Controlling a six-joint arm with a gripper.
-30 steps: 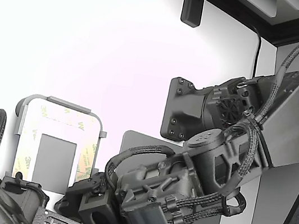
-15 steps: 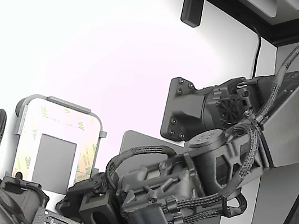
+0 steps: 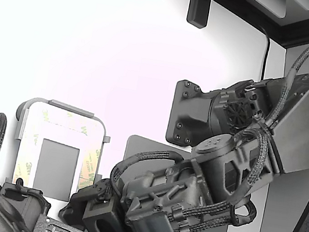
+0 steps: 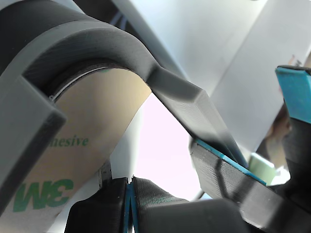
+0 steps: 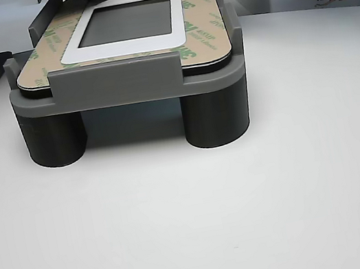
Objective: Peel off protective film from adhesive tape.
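Most of protective film (image 3: 88, 167) visible, claw (image 4: 204, 160) tips hidden.

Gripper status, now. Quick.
Gripper: closed, teal-padded fingers together, holding the protective film's edge; protective film bent up in a curve, pinched.

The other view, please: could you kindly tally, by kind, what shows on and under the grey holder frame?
Dark round legs: 2
Grey square: 1
White plate: 1
Sides of protective film in view: 3 (far side hidden)
Total: 7
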